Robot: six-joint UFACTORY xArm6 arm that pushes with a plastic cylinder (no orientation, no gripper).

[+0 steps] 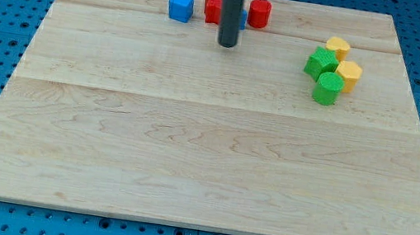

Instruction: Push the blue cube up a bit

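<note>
The blue cube [181, 6] sits near the top edge of the wooden board [204, 158], left of centre. My tip [227, 44] is below and to the right of it, not touching it. The dark rod stands in front of a red block [212, 7] and a second blue block [242, 19], which is mostly hidden. A red cylinder [259, 12] stands just right of the rod.
A cluster at the upper right holds a green star-shaped block [320, 63], a green cylinder [328, 88], a yellow block [337, 47] and a second yellow block [349, 74]. Blue pegboard surrounds the board.
</note>
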